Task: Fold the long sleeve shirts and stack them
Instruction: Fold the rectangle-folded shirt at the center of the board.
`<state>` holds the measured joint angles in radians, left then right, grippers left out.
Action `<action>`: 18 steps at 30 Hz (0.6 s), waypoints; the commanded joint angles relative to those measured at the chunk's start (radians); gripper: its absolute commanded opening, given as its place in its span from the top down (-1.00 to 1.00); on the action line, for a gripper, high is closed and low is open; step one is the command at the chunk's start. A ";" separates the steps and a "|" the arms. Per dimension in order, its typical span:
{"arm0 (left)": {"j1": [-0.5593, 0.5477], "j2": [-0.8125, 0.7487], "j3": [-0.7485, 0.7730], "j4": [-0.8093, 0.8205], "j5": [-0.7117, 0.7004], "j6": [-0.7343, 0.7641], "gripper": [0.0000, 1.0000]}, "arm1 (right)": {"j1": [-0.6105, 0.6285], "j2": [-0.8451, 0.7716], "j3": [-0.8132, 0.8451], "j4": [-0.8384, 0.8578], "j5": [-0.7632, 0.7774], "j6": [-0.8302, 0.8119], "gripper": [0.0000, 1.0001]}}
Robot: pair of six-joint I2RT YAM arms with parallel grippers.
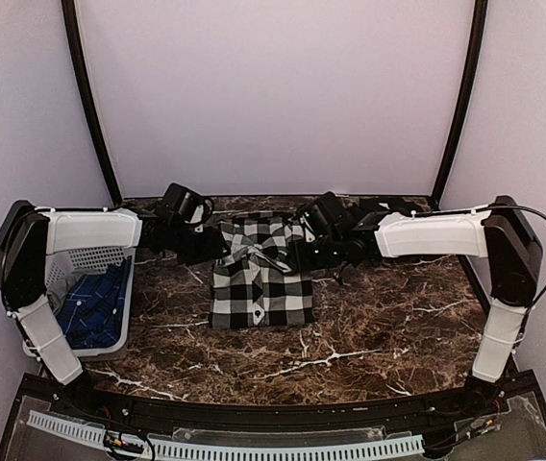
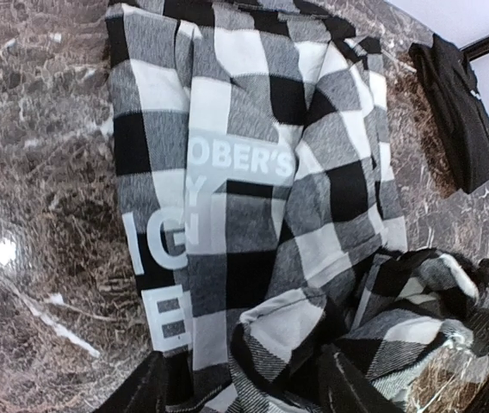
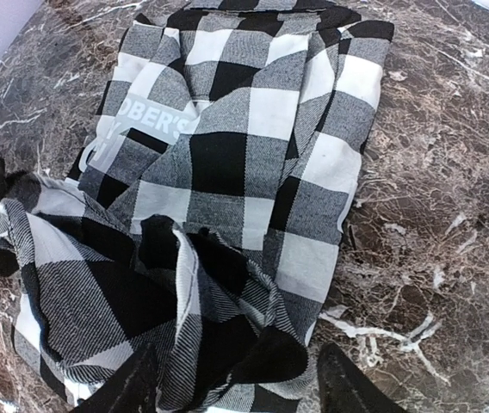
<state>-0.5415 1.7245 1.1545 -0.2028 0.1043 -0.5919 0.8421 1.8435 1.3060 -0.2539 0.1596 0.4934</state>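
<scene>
A black-and-white check long sleeve shirt (image 1: 259, 279) lies folded in a rough rectangle at the middle of the marble table. Its far end is bunched into loose folds (image 1: 259, 240). White block letters over the checks show along one side. My left gripper (image 1: 199, 246) hovers at the bunch's left. Its jaws stand apart, and the crumpled cloth (image 2: 287, 335) rises between the fingers (image 2: 137, 391). My right gripper (image 1: 317, 252) is at the bunch's right, also open. A raised fold (image 3: 227, 284) sits between its fingers (image 3: 348, 389).
A white perforated basket (image 1: 90, 257) stands at the left edge under the left arm, with blue cloth (image 1: 95, 303) inside. Dark marble tabletop (image 1: 388, 317) surrounds the shirt. Purple walls and black poles close off the back and sides.
</scene>
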 commanded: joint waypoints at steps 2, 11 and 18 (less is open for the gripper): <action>0.055 -0.079 0.029 -0.019 -0.014 0.048 -0.30 | -0.019 -0.100 -0.034 -0.026 0.070 0.037 -0.29; 0.059 -0.283 -0.080 -0.064 -0.047 0.054 -0.20 | 0.010 -0.198 -0.111 0.001 0.044 0.049 -0.13; 0.024 -0.320 -0.165 -0.020 0.113 0.030 0.25 | 0.095 -0.134 -0.098 0.055 -0.109 -0.017 0.23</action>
<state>-0.4889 1.4071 1.0401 -0.2321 0.1230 -0.5583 0.8883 1.6611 1.1957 -0.2581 0.1482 0.5140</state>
